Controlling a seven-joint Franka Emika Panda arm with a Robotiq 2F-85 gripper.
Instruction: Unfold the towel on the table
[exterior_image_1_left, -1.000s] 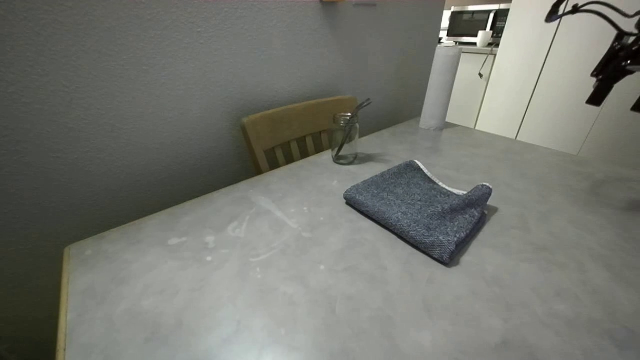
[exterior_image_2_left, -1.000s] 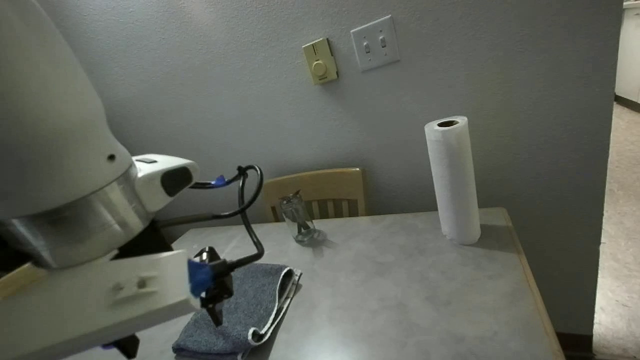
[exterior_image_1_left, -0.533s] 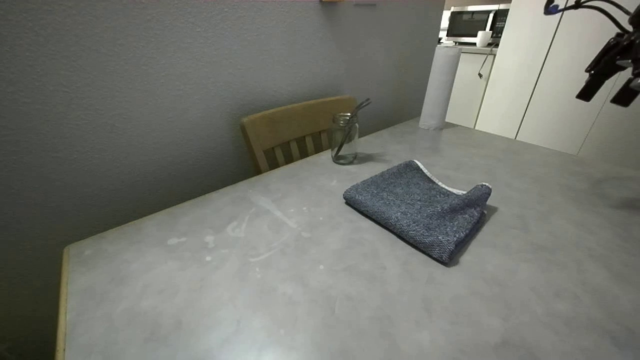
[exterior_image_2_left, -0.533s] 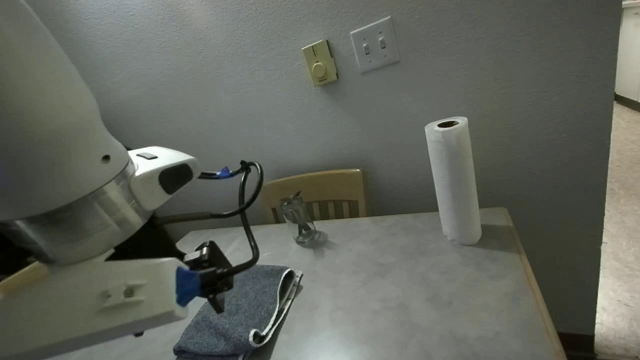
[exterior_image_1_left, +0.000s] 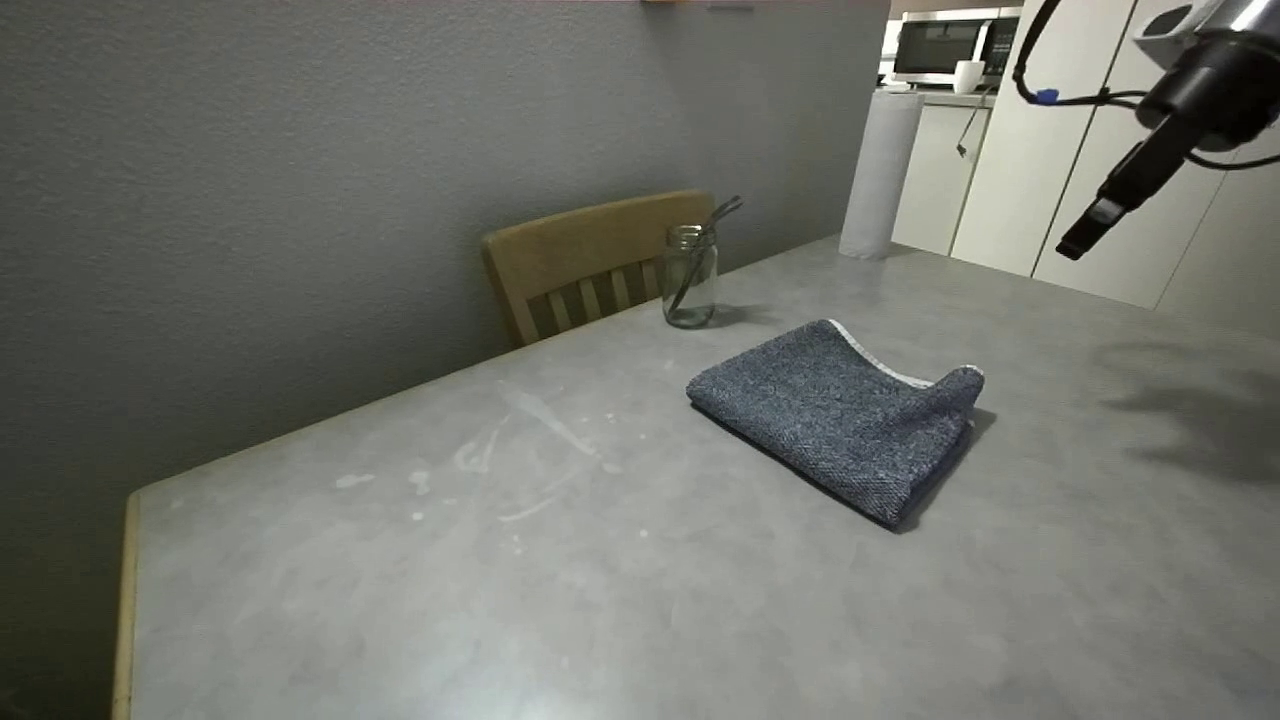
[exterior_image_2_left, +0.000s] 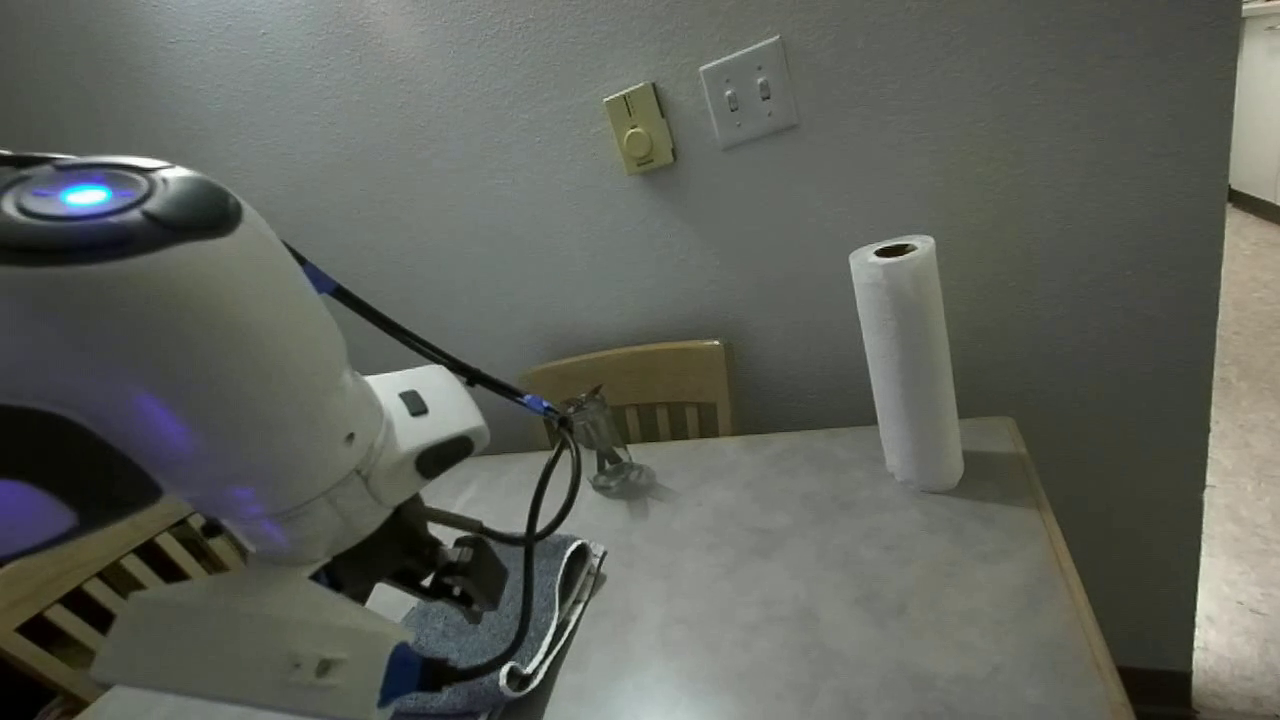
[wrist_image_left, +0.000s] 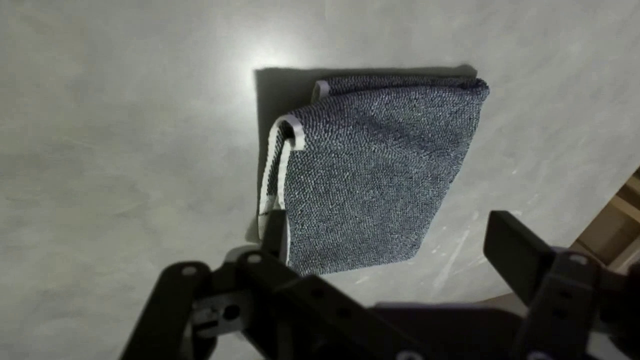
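Note:
The towel (exterior_image_1_left: 830, 420) is a dark blue-grey cloth with white edge trim, lying folded on the light grey table (exterior_image_1_left: 480, 600). One trimmed corner curls up off the layers beneath. It also shows in an exterior view (exterior_image_2_left: 455, 630), partly hidden by the arm, and in the wrist view (wrist_image_left: 370, 180). My gripper (wrist_image_left: 389, 225) is open and empty, with its fingers wide apart in the wrist view. In an exterior view the gripper (exterior_image_1_left: 1075, 245) hangs in the air above the table, behind and right of the towel, seen edge-on and not touching it.
A glass jar (exterior_image_1_left: 690, 285) with utensils stands near the wall-side edge. A white paper towel roll (exterior_image_2_left: 908, 370) stands at a table corner. A wooden chair (exterior_image_1_left: 600, 245) is between table and wall. A black cable (exterior_image_2_left: 530, 560) loops off the wrist.
My arm has turned at the wrist and moved further into view over the table, so the gripper now shows edge-on and further left in an exterior view. The towel has not moved.

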